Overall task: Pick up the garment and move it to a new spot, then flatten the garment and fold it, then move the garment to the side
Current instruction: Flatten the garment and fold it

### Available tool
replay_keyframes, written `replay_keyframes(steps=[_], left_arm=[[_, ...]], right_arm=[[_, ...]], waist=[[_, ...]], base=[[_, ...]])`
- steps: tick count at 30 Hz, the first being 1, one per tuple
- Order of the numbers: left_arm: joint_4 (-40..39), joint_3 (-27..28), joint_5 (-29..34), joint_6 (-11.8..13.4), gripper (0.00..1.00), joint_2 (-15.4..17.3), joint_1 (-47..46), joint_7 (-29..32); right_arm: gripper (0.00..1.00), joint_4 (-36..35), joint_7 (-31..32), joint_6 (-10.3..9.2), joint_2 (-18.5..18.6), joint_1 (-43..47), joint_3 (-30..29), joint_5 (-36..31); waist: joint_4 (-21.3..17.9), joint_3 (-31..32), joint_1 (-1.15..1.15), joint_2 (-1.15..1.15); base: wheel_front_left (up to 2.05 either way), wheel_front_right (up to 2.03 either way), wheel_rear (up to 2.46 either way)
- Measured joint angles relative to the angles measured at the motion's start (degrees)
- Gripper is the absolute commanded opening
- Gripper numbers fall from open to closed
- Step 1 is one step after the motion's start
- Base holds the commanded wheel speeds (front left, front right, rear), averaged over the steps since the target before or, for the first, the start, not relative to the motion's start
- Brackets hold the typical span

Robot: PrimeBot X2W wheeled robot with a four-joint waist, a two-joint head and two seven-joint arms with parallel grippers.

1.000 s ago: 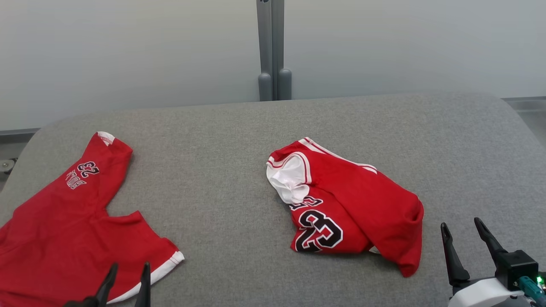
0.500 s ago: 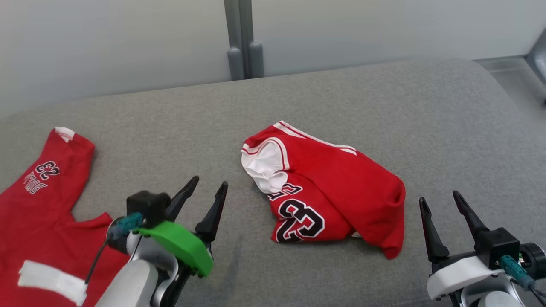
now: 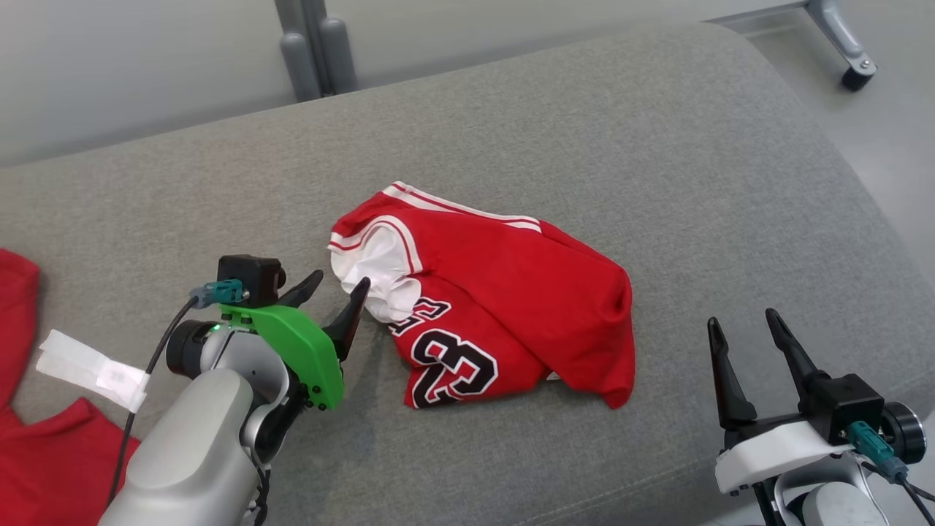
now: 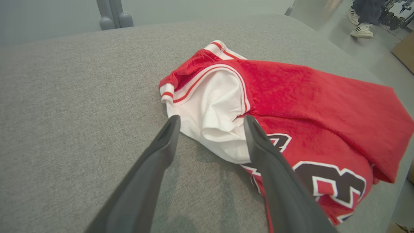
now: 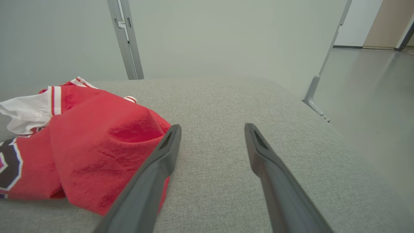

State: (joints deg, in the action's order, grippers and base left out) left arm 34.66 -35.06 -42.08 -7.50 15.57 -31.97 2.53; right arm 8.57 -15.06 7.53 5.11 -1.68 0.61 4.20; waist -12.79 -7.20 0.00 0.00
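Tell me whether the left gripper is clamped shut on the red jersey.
No, the left gripper stands wide open, the red jersey showing its white lining between the fingers.

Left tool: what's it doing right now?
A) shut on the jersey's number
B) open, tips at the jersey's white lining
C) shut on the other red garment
B: the left tool is open in the left wrist view, both tips at the white lining of the jersey, nothing pinched.
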Motion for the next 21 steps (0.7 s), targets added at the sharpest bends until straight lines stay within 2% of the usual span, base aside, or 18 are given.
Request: replay_keyframes(steps=[9,10,11,12,13,18,21], left_arm=[[5.4,-4.3,-5.4,0.0,1.0,-0.2,-3.4,1.0],[6.0,-4.8,-5.8,0.0,0.86,-0.1,-3.6,1.2],[6.7,-5.2,-6.2,0.0,0.45,0.0,-3.7,1.2],[7.1,-5.6,-6.4,0.0,0.13,0.0,-3.7,1.1],[7.4,-5.9,-7.0,0.0,0.0,0.0,-3.7,1.1],[3.7,-8.7,-9.4,0.0,0.0,-0.9,-5.1,2.5],[-1.4,-9.0,-13.3,0.0,0.0,-1.4,-6.5,4.5]], right_arm=[[1.0,0.5,0.0,0.0,-0.8,0.0,0.3,0.1],[1.0,0.6,0.0,0.0,-0.8,0.0,0.4,0.1],[1.0,0.7,0.0,0.0,-0.8,0.0,0.5,0.1],[1.0,0.7,0.0,0.0,-0.8,0.0,0.6,0.1],[1.0,0.7,0.0,0.0,-0.8,0.0,0.6,0.1],[1.0,0.7,0.0,0.0,-0.8,0.6,0.3,0.2],[1.0,1.1,0.0,0.0,-0.9,1.2,0.6,0.3]], waist=[[-3.2,-1.6,0.0,0.0],[-3.3,-1.6,0.0,0.0],[-3.4,-1.4,0.0,0.0],[-3.4,-1.2,0.0,0.0],[-3.5,-1.0,0.0,0.0],[-3.3,0.2,0.0,0.0],[-2.9,1.1,0.0,0.0]], base=[[0.0,0.0,0.0],[0.0,0.0,0.0],[0.0,0.0,0.0],[0.0,0.0,0.0],[0.0,0.0,0.0],[0.0,0.0,0.0],[0.0,0.0,0.0]])
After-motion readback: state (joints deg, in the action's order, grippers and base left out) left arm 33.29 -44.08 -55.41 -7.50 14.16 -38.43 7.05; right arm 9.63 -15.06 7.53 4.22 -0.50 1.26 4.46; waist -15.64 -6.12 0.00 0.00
